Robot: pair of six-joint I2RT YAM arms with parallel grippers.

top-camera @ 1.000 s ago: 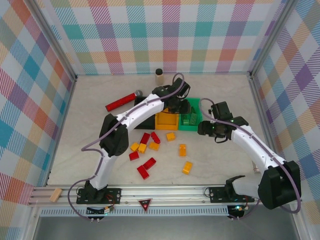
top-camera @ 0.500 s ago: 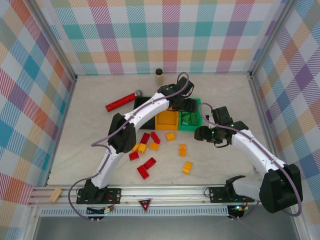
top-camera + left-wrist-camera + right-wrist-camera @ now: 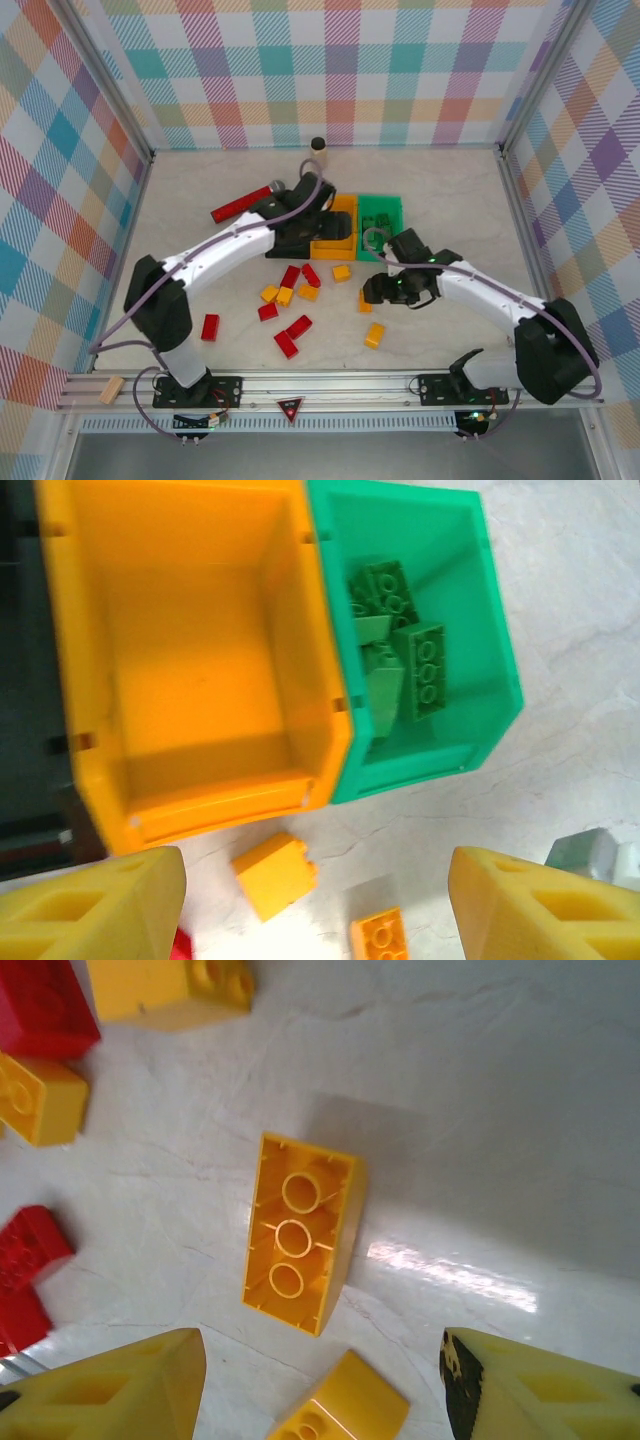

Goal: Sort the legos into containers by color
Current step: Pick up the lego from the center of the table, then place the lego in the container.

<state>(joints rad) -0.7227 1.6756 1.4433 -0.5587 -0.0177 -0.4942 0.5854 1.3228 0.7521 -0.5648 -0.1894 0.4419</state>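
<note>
Left gripper first: foam fingers spread wide with nothing between them, hanging just on the near side of the orange bin and looking down into it. That bin is bare inside. The green bin joined to its right side already holds a heap of green legos, and the black bin is on its left. My guess is it's empty-handed because a drop is done and it's free for the next pick. Right gripper is spread too and holds nothing. It's lowered over a yellow lego lying studs-down on the bench, near side of the orange bin and a bit right. The lego sits in the gap just ahead of the fingers, so I read it as lining up a grab, and that one belongs in the orange bin. The other loose legos, red and yellow, are scattered on the orange bin's near side. Versus a second ago, the left arm was stretched past the orange bin with its gripper over the green one, and now it's pulled back to the orange bin's near-left. The right gripper was out beyond the orange bin's right and has come down onto that yellow lego.
</note>
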